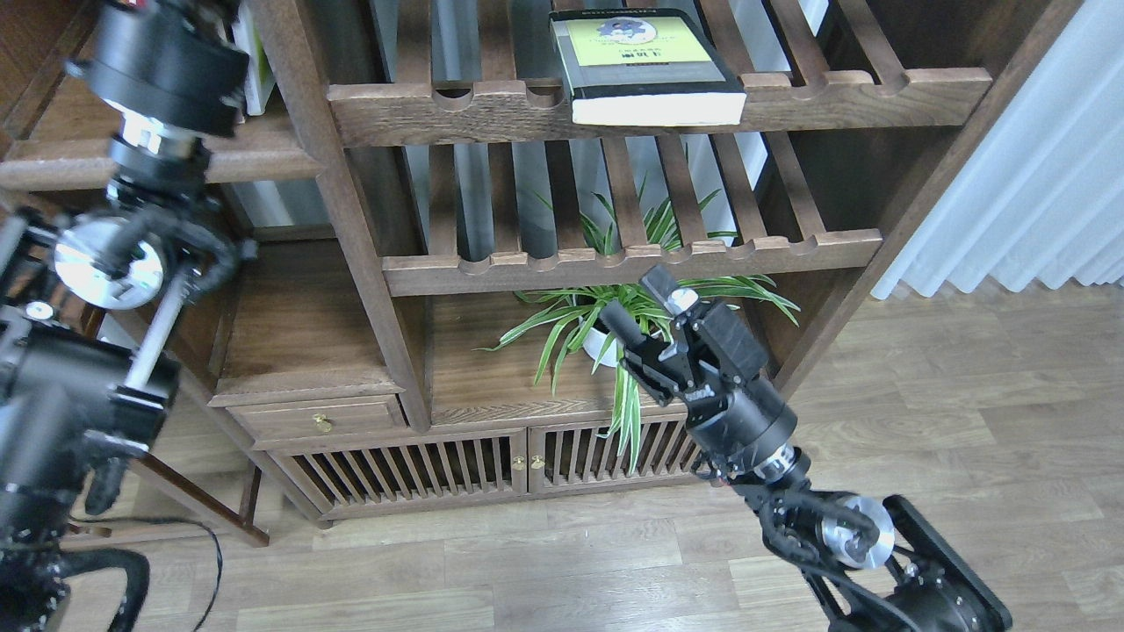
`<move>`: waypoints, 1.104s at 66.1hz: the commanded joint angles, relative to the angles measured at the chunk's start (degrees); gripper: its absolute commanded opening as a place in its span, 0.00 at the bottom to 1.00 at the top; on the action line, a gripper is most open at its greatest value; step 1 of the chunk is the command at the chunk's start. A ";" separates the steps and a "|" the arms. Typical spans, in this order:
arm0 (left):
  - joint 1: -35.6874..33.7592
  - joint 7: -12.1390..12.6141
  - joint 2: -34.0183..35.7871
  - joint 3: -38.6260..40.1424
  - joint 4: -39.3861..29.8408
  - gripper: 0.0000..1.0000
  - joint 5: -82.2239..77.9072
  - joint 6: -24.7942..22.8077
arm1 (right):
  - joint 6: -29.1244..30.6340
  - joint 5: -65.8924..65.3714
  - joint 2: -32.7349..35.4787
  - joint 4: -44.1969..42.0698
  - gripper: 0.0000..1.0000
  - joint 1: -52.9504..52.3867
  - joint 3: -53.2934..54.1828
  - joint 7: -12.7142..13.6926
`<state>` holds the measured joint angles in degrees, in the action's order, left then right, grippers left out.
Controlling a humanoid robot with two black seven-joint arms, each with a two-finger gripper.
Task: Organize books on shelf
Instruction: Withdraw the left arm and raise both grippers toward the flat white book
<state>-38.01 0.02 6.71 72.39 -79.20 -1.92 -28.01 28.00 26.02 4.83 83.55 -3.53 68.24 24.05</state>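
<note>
The thick black book with the yellow-green cover panel (pixel 645 66) lies flat on the upper slatted rack, its page edge over the front rail. The flat dark-brown shelf (pixel 263 162) is at the top left. My left arm (pixel 167 61) stands in front of it and hides the red and lavender-white books. Its fingers run off the top edge. My right gripper (pixel 637 303) is open and empty in front of the plant, below the lower slatted rack and well below the black book.
A spider plant in a white pot (pixel 601 347) stands on the cabinet top behind my right gripper. A sliver of a white-green thin book (pixel 256 75) shows beside my left arm. Two slatted racks (pixel 632 259), a drawer and slatted doors, a white curtain (pixel 1036 175) at right.
</note>
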 commanded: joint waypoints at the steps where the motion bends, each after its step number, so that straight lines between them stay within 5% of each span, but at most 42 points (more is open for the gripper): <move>1: 2.50 0.77 -0.47 -1.63 0.01 1.00 -0.02 0.01 | 0.00 0.00 -0.18 -0.15 0.99 -2.00 2.15 -0.05; 16: 11.46 3.41 -0.47 -2.08 0.01 1.00 0.07 0.01 | -7.69 -0.35 -0.09 -3.04 0.99 -6.40 4.79 -0.23; 25: 15.06 3.50 -0.47 -4.80 0.01 1.00 0.07 0.01 | -13.67 -0.27 -0.53 -3.66 0.98 -9.82 6.90 -4.09; 73: 18.67 3.58 -2.49 -9.19 0.01 0.99 0.07 0.01 | -25.27 -0.09 -3.25 -3.84 0.91 -20.37 6.81 -4.54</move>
<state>-19.36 3.52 4.58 63.23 -79.17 -1.85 -27.99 5.20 26.02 1.84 79.89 -21.69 75.06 19.51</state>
